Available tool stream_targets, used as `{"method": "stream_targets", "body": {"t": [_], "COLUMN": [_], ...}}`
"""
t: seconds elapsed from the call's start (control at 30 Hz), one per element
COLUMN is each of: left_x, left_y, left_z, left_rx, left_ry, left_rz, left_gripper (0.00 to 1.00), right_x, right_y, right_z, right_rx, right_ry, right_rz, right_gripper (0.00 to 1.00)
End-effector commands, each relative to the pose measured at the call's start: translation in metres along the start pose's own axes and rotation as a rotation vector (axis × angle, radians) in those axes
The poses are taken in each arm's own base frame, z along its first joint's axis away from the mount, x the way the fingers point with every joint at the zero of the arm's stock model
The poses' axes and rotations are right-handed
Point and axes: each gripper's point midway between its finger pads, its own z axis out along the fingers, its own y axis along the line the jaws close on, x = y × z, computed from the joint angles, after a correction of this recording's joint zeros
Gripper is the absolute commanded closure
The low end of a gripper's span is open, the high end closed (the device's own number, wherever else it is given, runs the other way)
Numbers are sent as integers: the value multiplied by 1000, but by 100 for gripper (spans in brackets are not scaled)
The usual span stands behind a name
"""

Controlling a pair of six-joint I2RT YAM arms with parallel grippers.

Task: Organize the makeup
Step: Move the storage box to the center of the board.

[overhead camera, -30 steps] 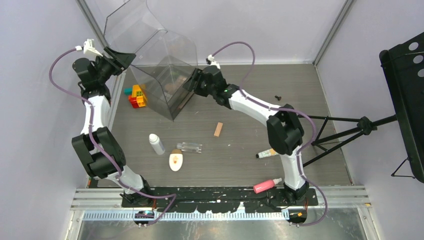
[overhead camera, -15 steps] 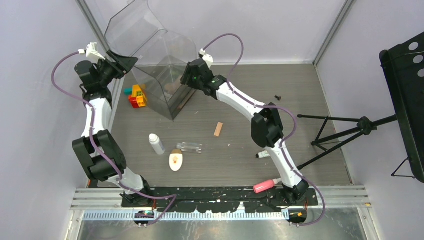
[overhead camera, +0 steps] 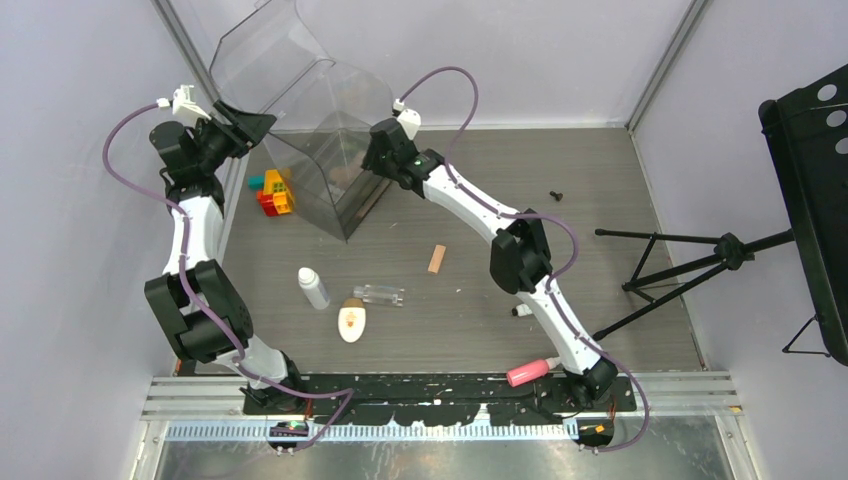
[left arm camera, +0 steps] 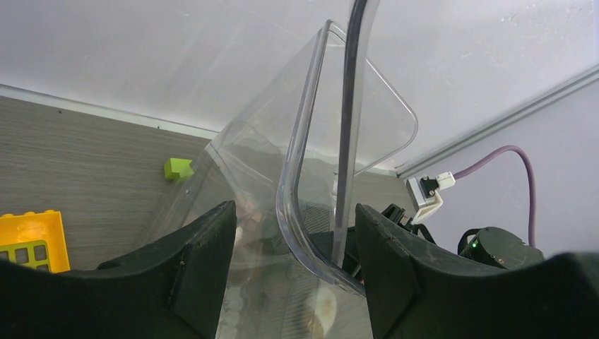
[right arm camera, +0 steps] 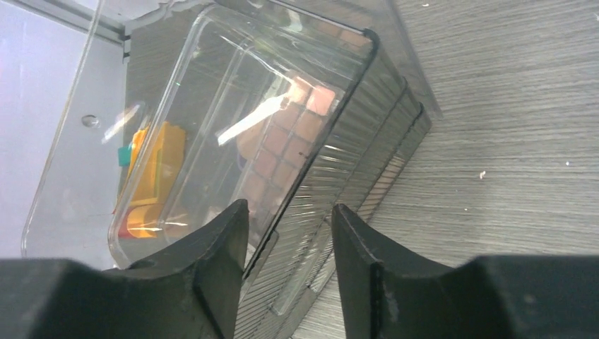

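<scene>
The makeup [overhead camera: 351, 322] lies mostly loose on the grey table [overhead camera: 620, 170], well apart from both grippers. A white bottle [overhead camera: 313, 288], a clear bottle [overhead camera: 378, 294] and a white oval compact [overhead camera: 352, 318] lie close together at the near middle. A peach sponge [overhead camera: 437, 258] lies further right, and a pink bottle [overhead camera: 533, 371] lies by the right arm's base. A square-pan palette [right arm camera: 279, 152] sits inside the clear case [overhead camera: 330, 170], just behind the wall in front of the right gripper [right arm camera: 289, 208]. That gripper's fingers [right arm camera: 360, 268] stand apart astride the case's ribbed front edge; whether they touch it I cannot tell. The left gripper [left arm camera: 295, 208] is at the raised lid [left arm camera: 367, 120], its fingers [left arm camera: 205, 261] apart with the lid's rim between them. There is a clear gap on one side of the rim, and the other finger is close beside it. Toy bricks [overhead camera: 272, 192] lie just beside the case.
</scene>
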Motion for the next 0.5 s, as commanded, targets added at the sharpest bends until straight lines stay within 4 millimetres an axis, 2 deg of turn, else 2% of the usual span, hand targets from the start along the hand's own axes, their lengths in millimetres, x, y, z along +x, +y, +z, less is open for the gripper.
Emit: {"method": "stream_targets", "body": {"t": [0.0, 0.07, 0.23, 0.47], "left_x": [0, 3, 11, 20], "left_y": [-17, -21, -30, -37], "left_z": [-4, -3, -1, -2], "left_rx": [32, 41, 51, 43], "left_ry": [11, 18, 41, 63], "left_rz": [30, 30, 41, 46], "left_gripper": [36, 36, 36, 36], "right_x": [-6, -8, -24, -36], "right_y": [-10, -13, -20, -45], "right_z": [-4, -7, -22, -38], "right_rx": [58, 67, 104, 173], "right_ry": [-32, -42, -85, -99], "right_rz": [-36, -51, -94, -132], "right_gripper": [56, 65, 75, 87]}}
